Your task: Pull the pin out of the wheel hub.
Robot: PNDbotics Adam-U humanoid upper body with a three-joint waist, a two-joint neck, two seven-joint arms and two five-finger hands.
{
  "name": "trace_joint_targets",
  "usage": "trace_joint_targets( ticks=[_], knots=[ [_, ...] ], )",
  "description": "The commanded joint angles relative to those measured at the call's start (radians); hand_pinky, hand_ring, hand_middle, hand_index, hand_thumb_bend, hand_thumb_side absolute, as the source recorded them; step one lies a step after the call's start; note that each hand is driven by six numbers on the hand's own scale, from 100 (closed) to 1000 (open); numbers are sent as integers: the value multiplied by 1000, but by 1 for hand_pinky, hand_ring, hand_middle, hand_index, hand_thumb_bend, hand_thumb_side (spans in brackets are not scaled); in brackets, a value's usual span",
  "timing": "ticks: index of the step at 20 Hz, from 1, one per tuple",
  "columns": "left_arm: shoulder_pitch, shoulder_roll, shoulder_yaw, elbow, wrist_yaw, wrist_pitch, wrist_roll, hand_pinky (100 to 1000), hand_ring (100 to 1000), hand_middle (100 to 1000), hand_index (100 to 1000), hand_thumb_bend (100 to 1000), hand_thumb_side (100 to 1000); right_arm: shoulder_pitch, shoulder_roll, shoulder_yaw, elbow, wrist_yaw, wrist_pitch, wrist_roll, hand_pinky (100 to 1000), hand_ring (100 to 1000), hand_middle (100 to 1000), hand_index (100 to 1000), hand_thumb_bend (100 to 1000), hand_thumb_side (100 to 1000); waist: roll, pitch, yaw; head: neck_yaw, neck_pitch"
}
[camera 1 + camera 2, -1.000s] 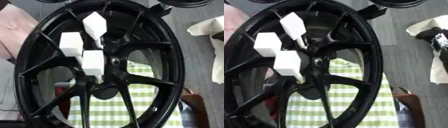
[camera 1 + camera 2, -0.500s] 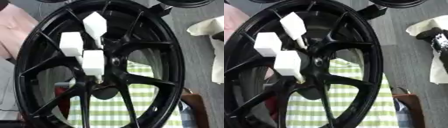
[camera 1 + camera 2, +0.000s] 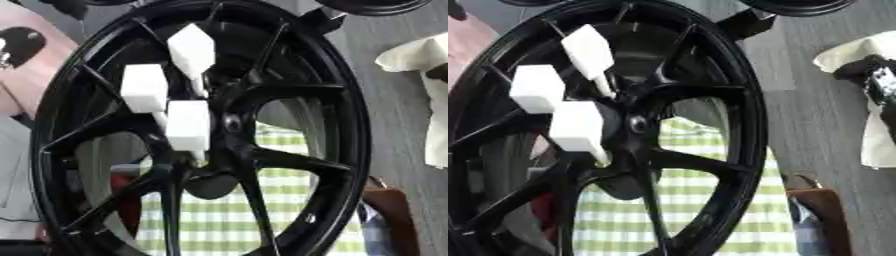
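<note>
We see R hand, open, at the far right but can't make out L, so we can't say whether L or R is nearer, nor whether either is holding anything.

Wheel hub [image 3: 229, 125] sits centre frame, in a black multi-spoke wheel [image 3: 346, 125] standing near upright w/ its face toward us. Three white pins w/ blocky hex heads stick out of the hub area toward the camera: top pin [image 3: 192, 50], left pin [image 3: 143, 87], lower pin [image 3: 187, 125]. The heads are close-packed, lower and left ones nearly touching in the view. Thin shafts run from the heads back and down-right into the hub; long axes lie roughly along our line of sight, tilted up-left.

We judge the pull must go along that axis, outward from the wheel face toward us, not sideways. No pin is out yet; the task gives no clue which one it means.

Around: green-white checked cloth [image 3: 219, 220] behind the lower spokes, seen thru the gaps. White rag [image 3: 868, 55] w/ R hand over it lies well apart at R, on the grey floor. Brown item [image 3: 824, 215] low R, near the rim.

In the way: the neighbouring heads crowd any one pin; spokes flank the hub closely. Approach from front looks open.
</note>
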Motion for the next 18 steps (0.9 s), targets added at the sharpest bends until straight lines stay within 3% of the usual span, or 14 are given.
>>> trace_joint_targets(
  ticks=[1, 8, 13, 16, 18],
  knots=[
    [-7, 44, -8, -8, -15, -1, 25, 889, 858, 795, 912, 100, 745, -6, -14, -2, -20, -1, 3, -1, 972, 789, 650, 662, 100, 745, 0, -35, -1, 5, -10],
    [-42, 21, -56, -8, -40, 52, 11, 907, 880, 816, 929, 100, 779, -5, -14, 0, -19, -3, 6, -1, 971, 789, 649, 661, 100, 746, 3, -38, -4, 11, -11],
    [-71, -7, -96, -8, -96, 86, -15, 962, 925, 850, 942, 100, 632, -5, -11, 2, -19, -5, 9, 0, 972, 788, 648, 660, 100, 748, 4, -39, -4, 15, -7],
    [-91, -24, -119, -8, -147, 103, -35, 993, 950, 863, 959, 198, 554, -5, -8, 2, -19, -6, 11, 1, 972, 787, 648, 659, 100, 749, 4, -39, -3, 18, -6],
    [-102, -37, -136, -8, -181, 111, -52, 992, 947, 849, 961, 274, 595, -4, -7, 3, -18, -7, 13, 2, 972, 787, 648, 659, 100, 750, 5, -40, -3, 20, -5]
  ],
)
